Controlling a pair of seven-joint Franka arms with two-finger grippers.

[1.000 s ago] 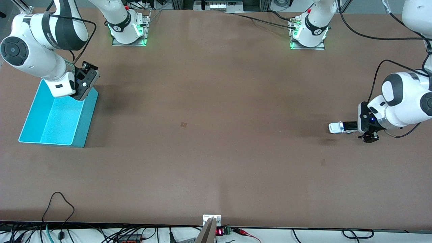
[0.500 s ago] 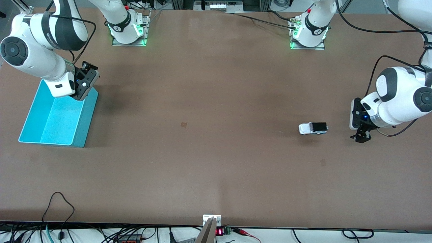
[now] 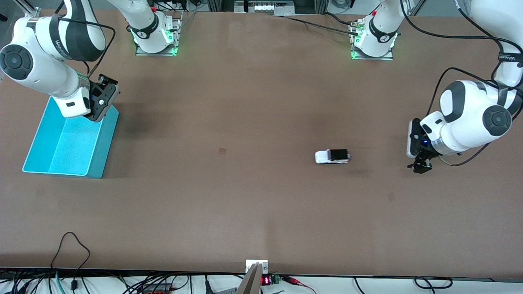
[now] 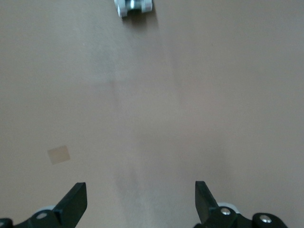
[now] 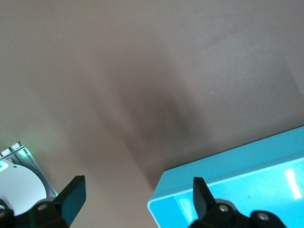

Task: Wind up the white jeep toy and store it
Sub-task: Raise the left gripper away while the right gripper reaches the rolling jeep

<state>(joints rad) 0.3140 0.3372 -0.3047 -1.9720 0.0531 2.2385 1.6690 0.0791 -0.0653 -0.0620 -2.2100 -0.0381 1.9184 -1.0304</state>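
Observation:
The white jeep toy (image 3: 332, 156), white with a black rear panel, stands on the brown table between the middle and the left arm's end; it also shows small in the left wrist view (image 4: 134, 6). My left gripper (image 3: 421, 166) is open and empty, low over the table toward the left arm's end, well apart from the jeep. The cyan bin (image 3: 67, 141) stands at the right arm's end, empty. My right gripper (image 3: 107, 98) is open and empty over the bin's corner nearest the bases, which shows in the right wrist view (image 5: 237, 185).
A small darker square patch (image 3: 222, 151) marks the table near its middle, and another (image 3: 391, 196) lies nearer the front camera than the left gripper. The arm bases (image 3: 154, 34) stand along the table's edge farthest from the front camera. Cables lie along the near edge.
The jeep has rolled free from the left gripper across the table toward the right arm's end. The left gripper has shifted slightly the same way. The right arm has not moved.

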